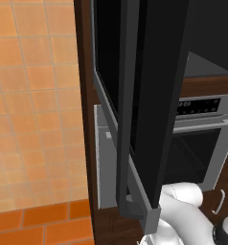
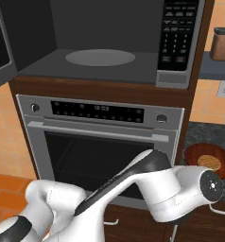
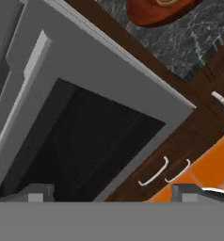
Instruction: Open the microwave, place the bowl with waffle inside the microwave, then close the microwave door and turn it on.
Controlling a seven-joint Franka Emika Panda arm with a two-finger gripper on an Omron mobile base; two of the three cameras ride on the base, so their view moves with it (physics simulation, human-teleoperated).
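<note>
Claw stood wide, empty | microwave door was swung open | bowl with waffle sat on counter | loading, closing, starting remained

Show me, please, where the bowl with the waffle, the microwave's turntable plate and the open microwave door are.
bowl with the waffle (image 2: 206,159): right base view, on the brown bowl's rim beside the waffle.
turntable plate (image 2: 100,57): right base view, on the plate's middle.
microwave door (image 1: 159,95): left base view, on the black panel.

microwave above oven, microwave door swung leftward — bowl on counter right of oven
</note>
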